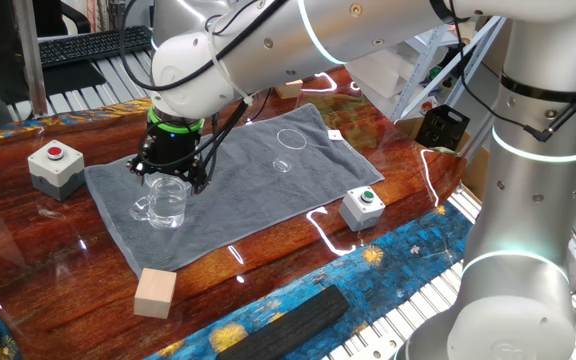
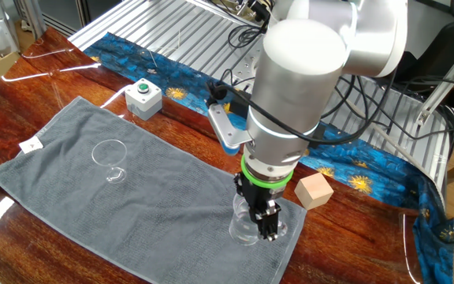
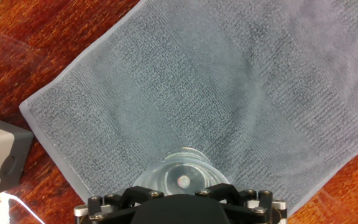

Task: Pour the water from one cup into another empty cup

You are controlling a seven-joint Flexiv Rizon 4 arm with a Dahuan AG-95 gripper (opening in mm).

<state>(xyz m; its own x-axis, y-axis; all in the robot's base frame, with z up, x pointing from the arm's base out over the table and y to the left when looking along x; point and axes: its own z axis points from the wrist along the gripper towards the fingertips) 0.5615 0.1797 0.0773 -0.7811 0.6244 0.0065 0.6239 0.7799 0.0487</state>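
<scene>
The wide clear glass mug (image 1: 165,204) stands upright on the grey towel (image 1: 248,190), its handle (image 1: 140,210) pointing to the front left. My gripper (image 1: 171,180) is right above it, jaws spread and straddling the rim; I cannot tell whether they touch the glass. The other fixed view shows the mug (image 2: 247,226) under the gripper (image 2: 257,217). In the hand view the mug (image 3: 182,171) is just below the hand and the fingertips are hidden. Water shows only as a faint shimmer. The small handleless glass (image 1: 289,148) stands apart at the towel's far end (image 2: 110,158).
A grey box with a red button (image 1: 56,165) sits left of the towel. A box with a green button (image 1: 363,207) is at the right front. A wooden block (image 1: 155,292) and a black bar (image 1: 288,320) lie near the front edge.
</scene>
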